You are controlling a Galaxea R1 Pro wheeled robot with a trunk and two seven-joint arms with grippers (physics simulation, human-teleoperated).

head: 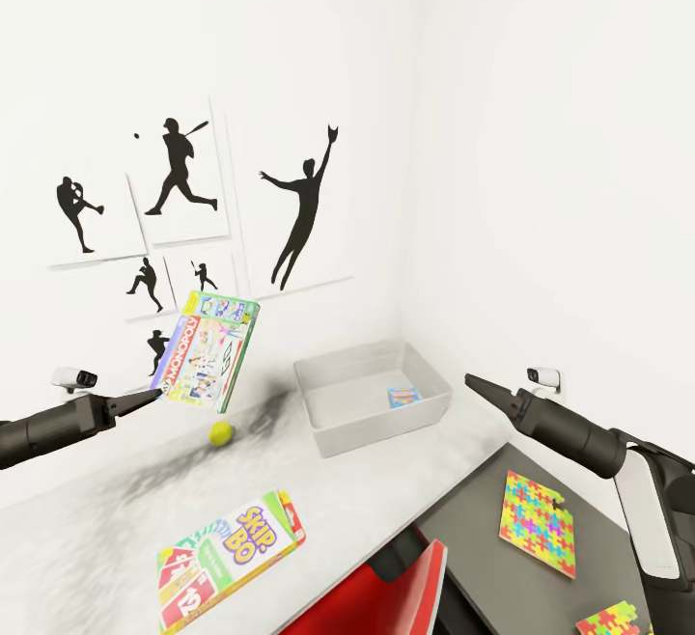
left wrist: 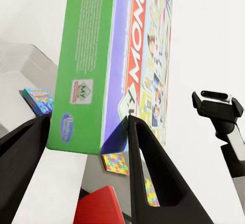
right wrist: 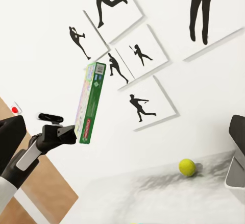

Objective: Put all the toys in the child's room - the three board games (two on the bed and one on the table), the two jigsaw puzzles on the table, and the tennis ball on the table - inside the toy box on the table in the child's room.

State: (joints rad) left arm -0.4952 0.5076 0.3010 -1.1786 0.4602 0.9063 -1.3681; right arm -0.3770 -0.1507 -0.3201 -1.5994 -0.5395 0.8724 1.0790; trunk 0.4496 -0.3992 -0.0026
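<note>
My left gripper (head: 152, 394) is shut on the lower edge of a green Monopoly board game (head: 208, 350), holding it upright in the air above the table's left part. In the left wrist view the box (left wrist: 92, 55) sits between the black fingers (left wrist: 148, 173). The grey toy box (head: 372, 394) stands at the back of the white table (head: 386, 490), with a small colourful box (head: 403, 397) inside. A yellow tennis ball (head: 221, 433) lies left of it. A Skip-Bo game (head: 232, 558) lies near the front edge. My right gripper (head: 480, 386) hangs open right of the toy box.
Two bright jigsaw puzzles (head: 538, 522) (head: 613, 621) lie on a dark grey surface (head: 483, 558) at the right. A red chair (head: 386, 596) stands at the table's front edge. White walls with baseball silhouettes (head: 183, 172) close the corner behind the table.
</note>
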